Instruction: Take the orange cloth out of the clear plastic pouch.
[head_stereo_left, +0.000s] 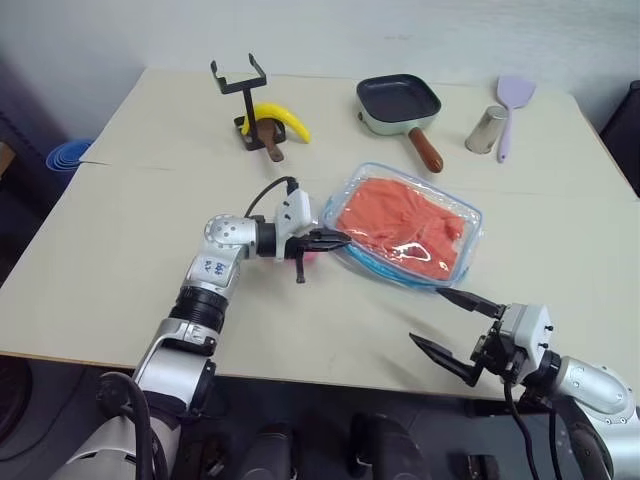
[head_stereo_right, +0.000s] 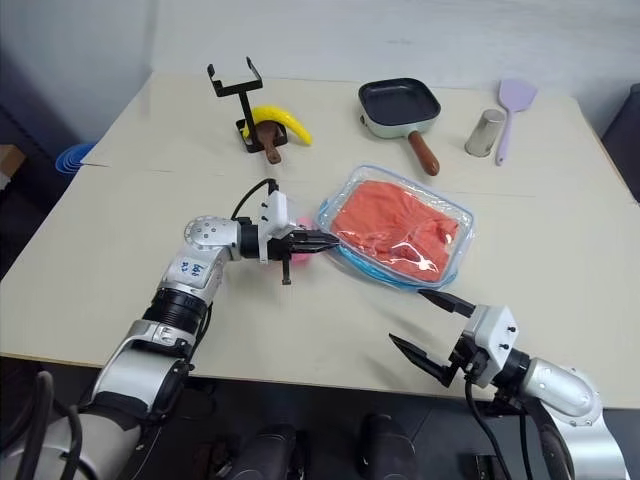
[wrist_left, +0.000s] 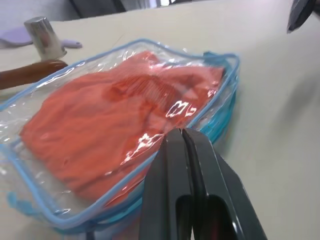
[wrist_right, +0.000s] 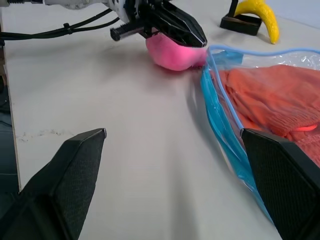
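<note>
Two hands | left hand (head_stereo_left: 335, 239) pinched together at clear plastic pouch (head_stereo_left: 345, 186) near end, by the pink charm (wrist_right: 172, 54) | orange cloth (head_stereo_left: 400, 220) inside — long axis running away rightward | right hand (head_stereo_left: 455, 325) spread apart, empty, farther off.

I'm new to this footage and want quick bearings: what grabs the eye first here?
The bright orange cloth stands out, lying inside the clear plastic pouch in the middle of the table. The left gripper sits shut at the pouch's left edge, by the pink plush charm. The right gripper hangs wide open near the table's front edge.
</note>
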